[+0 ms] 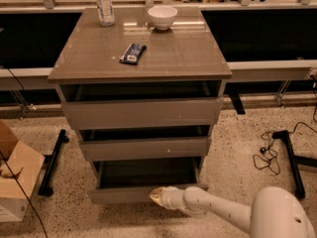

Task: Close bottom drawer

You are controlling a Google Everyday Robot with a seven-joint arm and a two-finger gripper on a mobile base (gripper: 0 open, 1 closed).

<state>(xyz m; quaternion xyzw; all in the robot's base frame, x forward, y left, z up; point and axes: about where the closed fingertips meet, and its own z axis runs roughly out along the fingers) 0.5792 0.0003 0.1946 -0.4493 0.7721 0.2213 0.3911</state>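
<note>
The white arm reaches in from the lower right. Its pincer, yellowish tips partly open, touches the front panel of the bottom drawer. That drawer, lowest in the bench, stands pulled out, a plain grey-taupe handleless front with a deep dark box behind. Above it, the middle drawer and top drawer also stand ajar. On top lie a dark packet, a white bowl and a bottle.

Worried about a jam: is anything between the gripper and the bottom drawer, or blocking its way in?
Nothing visible. The gripper is at the front of the bottom drawer, and nothing sticks up out of it.
</note>
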